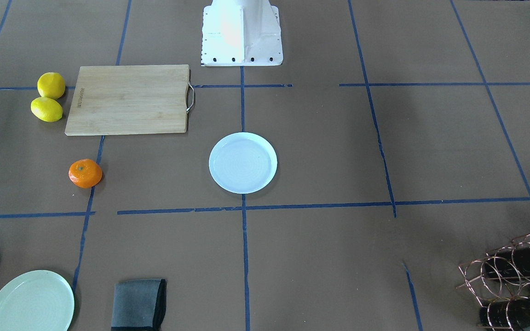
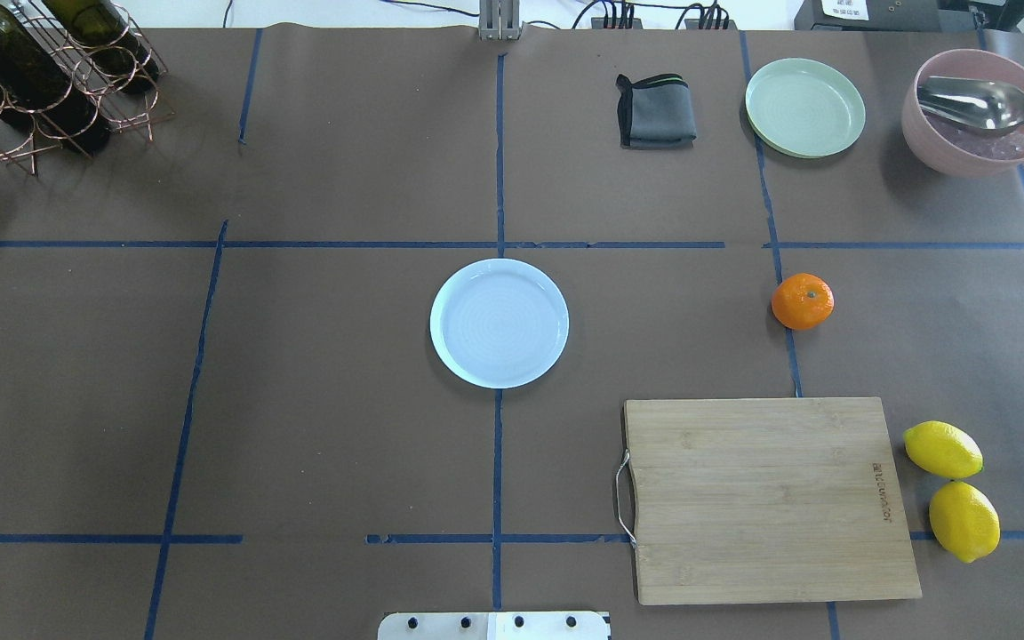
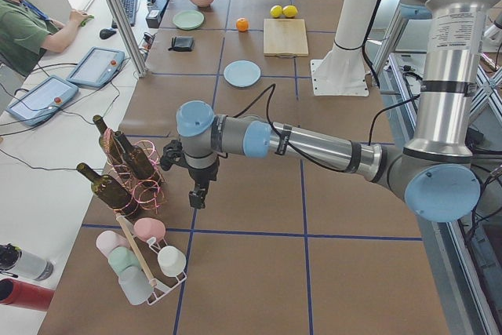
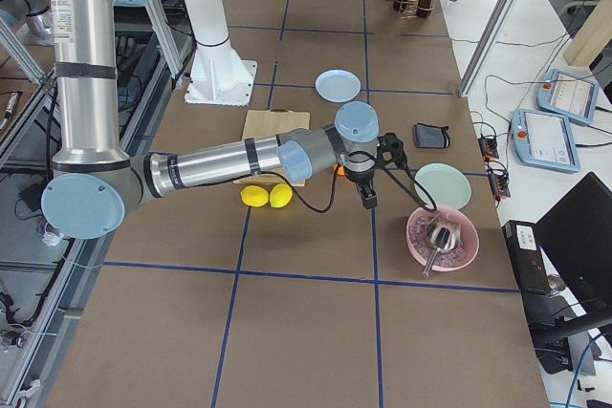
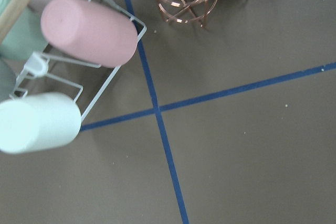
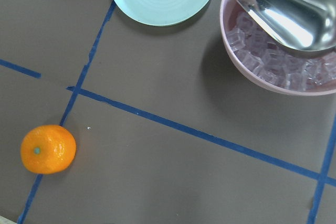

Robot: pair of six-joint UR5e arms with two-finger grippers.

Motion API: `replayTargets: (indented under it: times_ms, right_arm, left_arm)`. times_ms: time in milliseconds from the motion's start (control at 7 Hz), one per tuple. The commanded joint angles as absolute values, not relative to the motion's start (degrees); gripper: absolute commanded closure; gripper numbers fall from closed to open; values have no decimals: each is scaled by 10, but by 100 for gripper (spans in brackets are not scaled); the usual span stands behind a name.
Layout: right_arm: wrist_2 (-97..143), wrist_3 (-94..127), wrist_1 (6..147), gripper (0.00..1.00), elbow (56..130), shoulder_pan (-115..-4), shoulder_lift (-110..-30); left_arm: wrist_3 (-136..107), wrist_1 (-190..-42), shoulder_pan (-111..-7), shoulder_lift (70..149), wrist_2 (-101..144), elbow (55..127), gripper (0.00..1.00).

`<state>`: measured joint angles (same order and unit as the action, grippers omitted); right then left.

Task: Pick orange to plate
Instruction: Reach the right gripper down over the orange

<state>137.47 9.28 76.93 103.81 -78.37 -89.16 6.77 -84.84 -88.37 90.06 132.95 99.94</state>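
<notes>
The orange (image 2: pixel 803 301) lies alone on the brown table, on a blue tape line beyond the cutting board; the right wrist view has it at lower left (image 6: pixel 48 149). The pale bluish-white plate (image 2: pixel 499 323) sits empty at the table's middle (image 1: pixel 243 162). My right gripper (image 4: pixel 368 200) hangs above the table between the orange and the pink bowl, and it is open. My left gripper (image 3: pixel 198 194) hovers far off by the wine rack, and it is open too.
A wooden cutting board (image 2: pixel 770 498) lies near the robot with two lemons (image 2: pixel 952 489) beside it. A green plate (image 2: pixel 804 107), a folded grey cloth (image 2: pixel 655 111) and a pink bowl (image 2: pixel 930 142) of ice with a spoon stand at the far side. A wine rack (image 2: pixel 50 80) and a cup rack (image 5: pixel 79 77) are on the left.
</notes>
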Motion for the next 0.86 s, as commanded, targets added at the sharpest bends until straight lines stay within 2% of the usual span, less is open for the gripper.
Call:
replayTargets:
  times_ms: [0, 714]
  right_arm:
    - [1335, 174, 768, 0, 1054, -723, -864]
    - [1189, 370, 765, 0, 1043, -543, -807]
  left_arm:
    - [94, -862, -917, 858, 1343, 1004, 0]
    - [94, -876, -918, 859, 1345, 994, 0]
